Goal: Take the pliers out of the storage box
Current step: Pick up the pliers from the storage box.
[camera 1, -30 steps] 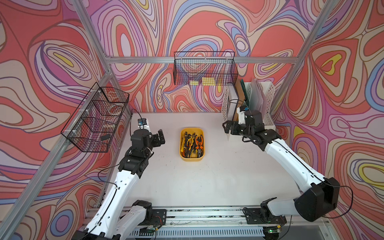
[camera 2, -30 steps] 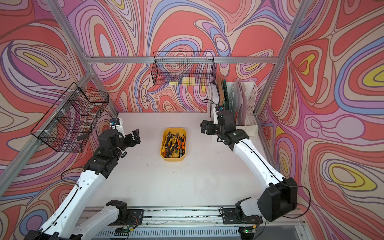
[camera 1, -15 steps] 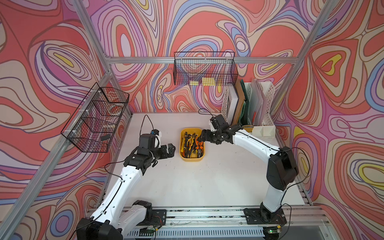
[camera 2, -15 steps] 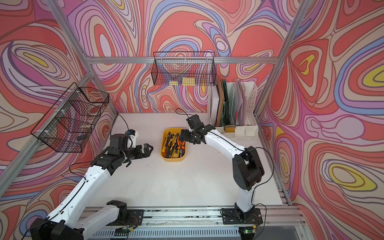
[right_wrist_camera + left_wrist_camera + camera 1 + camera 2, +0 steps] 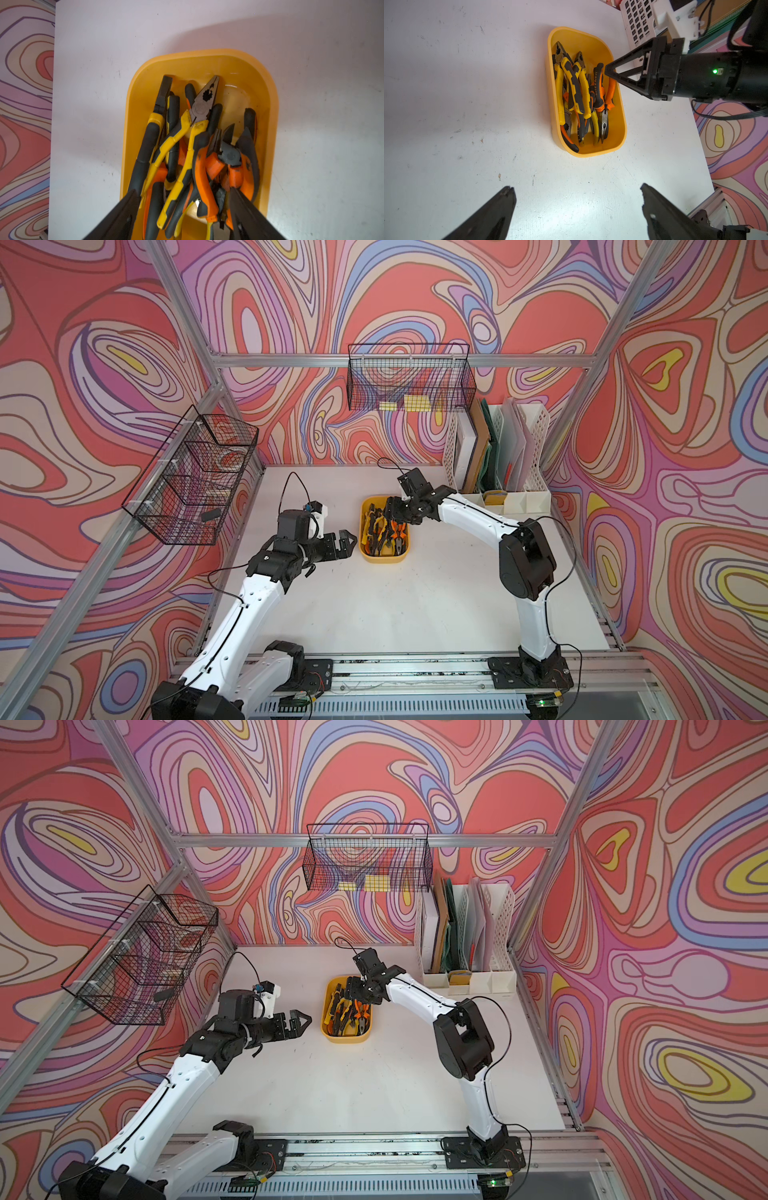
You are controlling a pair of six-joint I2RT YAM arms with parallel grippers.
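- Left end effector (image 5: 351,542): released, fingers spread wide. Hovers above desk (image 5: 374,605) just left of storage box (image 5: 384,561), touching nothing.
- Storage box: yellow tub, resting flat on desk.
- Pliers (image 5: 383,531): all inside storage box, heaped lengthwise; yellow-black and orange-black handles overlap.
- Right end effector (image 5: 182,192): tips above far end of storage box, fingers open over the pliers.
- White file rack (image 5: 536,439): beyond storage box, to right.

Glossy plastic storage box (image 5: 267,97), dull-metal pliers (image 5: 204,97)
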